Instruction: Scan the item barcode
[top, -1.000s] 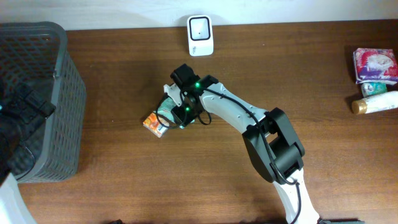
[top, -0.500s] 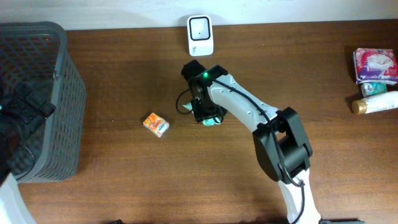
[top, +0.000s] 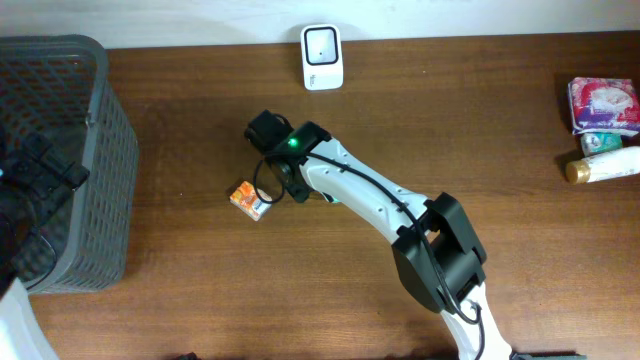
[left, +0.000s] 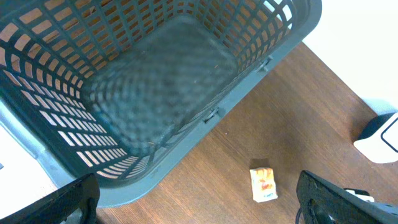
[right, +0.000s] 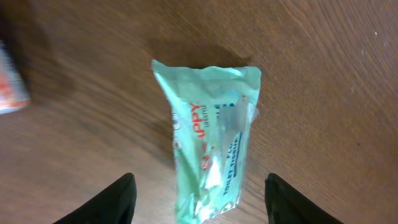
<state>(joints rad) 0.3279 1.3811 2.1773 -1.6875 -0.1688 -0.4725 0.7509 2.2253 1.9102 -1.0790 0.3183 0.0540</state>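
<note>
- One green packet is the item to scan. It lies flat on the brown desk near the middle. From overhead it is almost wholly hidden under the right arm.
- The packet is a soft, crinkled plastic wrap in pale mint green, sealed flat at its top end. Red lettering runs down its length, with a blue-and-white printed panel beside it. No barcode can be made out on the side that shows.
- One small orange box lies on the desk just left of the packet, apart from it.
- One white scanner stands at the desk's far edge, well apart from the packet.
- One dark grey lattice basket sits at the left end of the desk.
- Three things lie together at the far right edge: a pink packet, a small green-and-white item and a pale bottle.
- There are two claws. The right claw hangs over the packet's near end, its fingers spread to either side with a gap on both, pinching nothing.
- The left claw is spread wide above the basket, with nothing in it.
</note>
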